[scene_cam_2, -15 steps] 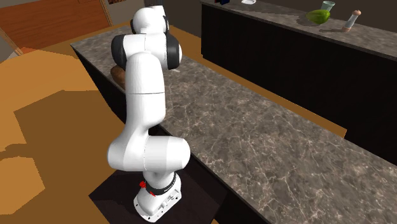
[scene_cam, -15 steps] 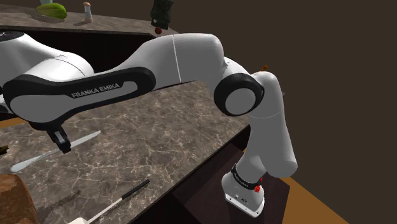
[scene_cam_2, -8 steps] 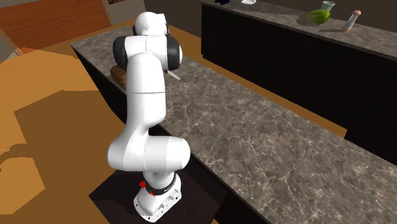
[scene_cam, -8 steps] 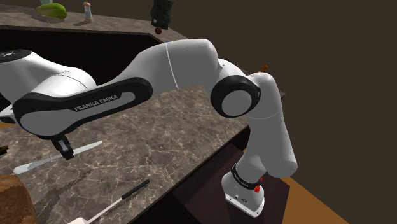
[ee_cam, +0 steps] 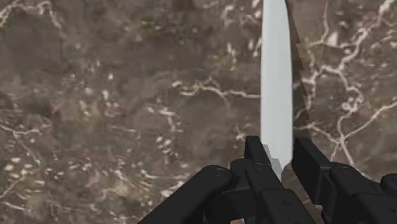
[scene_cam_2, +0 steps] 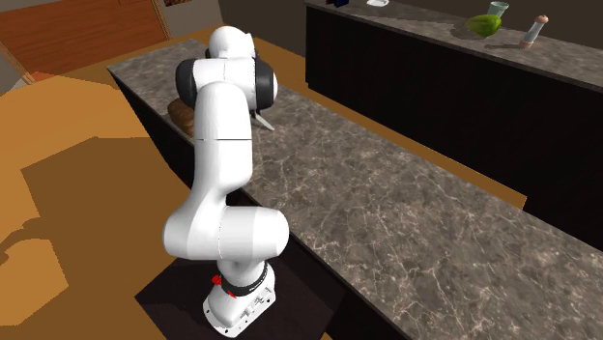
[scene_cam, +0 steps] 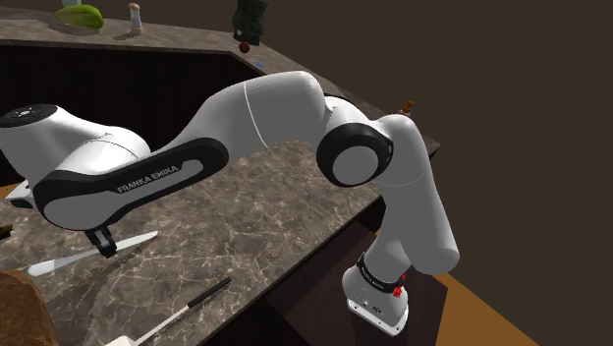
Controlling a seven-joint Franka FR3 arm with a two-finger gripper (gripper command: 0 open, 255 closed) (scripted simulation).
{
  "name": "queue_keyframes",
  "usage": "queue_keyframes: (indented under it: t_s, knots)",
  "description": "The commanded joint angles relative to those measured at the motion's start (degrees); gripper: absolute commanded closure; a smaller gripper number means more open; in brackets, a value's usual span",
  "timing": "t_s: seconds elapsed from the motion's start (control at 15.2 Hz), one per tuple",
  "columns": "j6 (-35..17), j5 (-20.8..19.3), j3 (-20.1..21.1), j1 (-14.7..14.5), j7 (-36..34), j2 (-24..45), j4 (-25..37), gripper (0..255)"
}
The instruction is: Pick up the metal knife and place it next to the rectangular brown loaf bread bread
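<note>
Knife (scene_cam: 133,241) pinched in the jaws, just above the desk (scene_cam: 257,218), loaf (scene_cam: 18,313) near.
Jaws are closed on the flat blade at about mid-length. In the wrist view the blade runs straight out past the fingertips (ee_cam: 256,149) with a thin shadow beside it, so I read it as lifted, barely. Risks:
- **Slip:** it's a narrow pinch on a smooth blade with long overhang both ways, so it can pivot or slide out on a fast swing.
- **Snag:** with the carry this low, one end can catch the desk and twist in the grip.
- **Overshoot:** the loaf is close to one end, so going too far shoves it or lands the knife on top, not beside.
- **Drop spot:** a black utensil (scene_cam: 193,297) lies near the desk edge, so keep the drop off it.
</note>
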State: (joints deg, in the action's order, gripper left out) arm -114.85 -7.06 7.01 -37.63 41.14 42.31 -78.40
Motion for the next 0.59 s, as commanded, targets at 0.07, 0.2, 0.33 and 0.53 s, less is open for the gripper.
queue_keyframes:
  t_s: [0.07,0.2,0.33,0.53]
  knots:
    - [-1.7,-0.1,-0.1,0.0,-0.1,1.0,-0.6,255]
    - [-2.1,-0.2,-0.1,0.0,-0.1,1.4,-0.7,255]
    - [-2.1,-0.2,-0.1,0.0,-0.1,1.4,-0.7,255]
    - [-2.1,-0.2,-0.1,0.0,-0.1,1.4,-0.7,255]
